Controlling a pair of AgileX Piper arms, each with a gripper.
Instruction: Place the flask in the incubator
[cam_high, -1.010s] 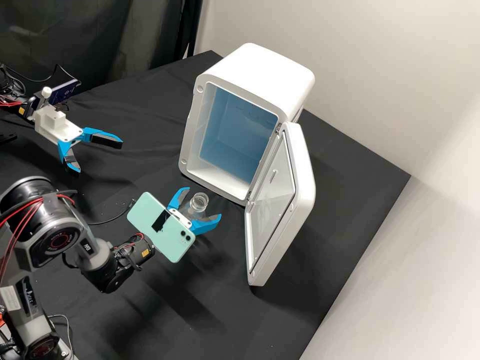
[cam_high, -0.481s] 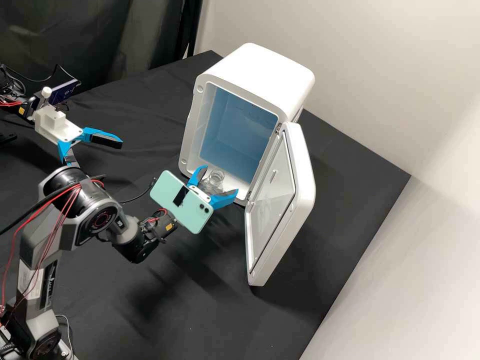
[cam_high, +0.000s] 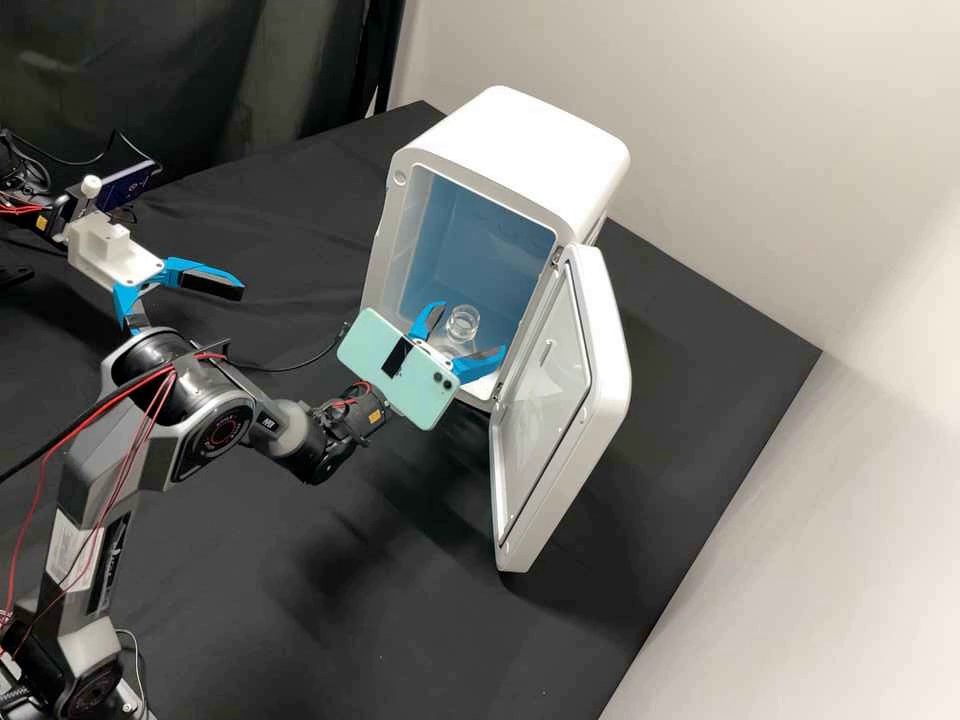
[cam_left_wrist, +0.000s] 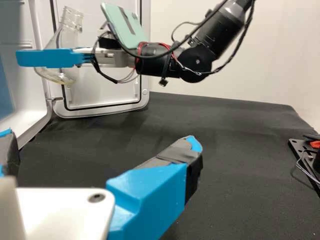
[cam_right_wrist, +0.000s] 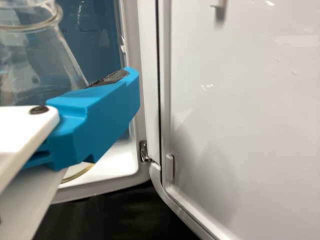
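Observation:
A clear glass flask (cam_high: 462, 323) hangs in the mouth of the white incubator (cam_high: 520, 150), just above its lower lip and in front of the blue interior (cam_high: 470, 240). My right gripper (cam_high: 466, 336) is shut on the flask, one blue finger on each side. The right wrist view shows the flask (cam_right_wrist: 35, 50) against one blue finger (cam_right_wrist: 95, 110), with the open door (cam_right_wrist: 240, 100) close beside it. My left gripper (cam_high: 185, 305) stands open over the bench at the far left, nothing between its fingers (cam_left_wrist: 165, 175). From there the flask (cam_left_wrist: 62, 50) is tilted.
The incubator door (cam_high: 575, 400) swings wide open to the right of the opening, its lower corner near the bench's front right. A mint-green phone (cam_high: 400, 368) is mounted on the right wrist. Cables and a small device (cam_high: 125, 180) lie at the back left.
My right arm has carried the flask from low in front of the incubator up and forward into its opening. The left arm has hardly moved.

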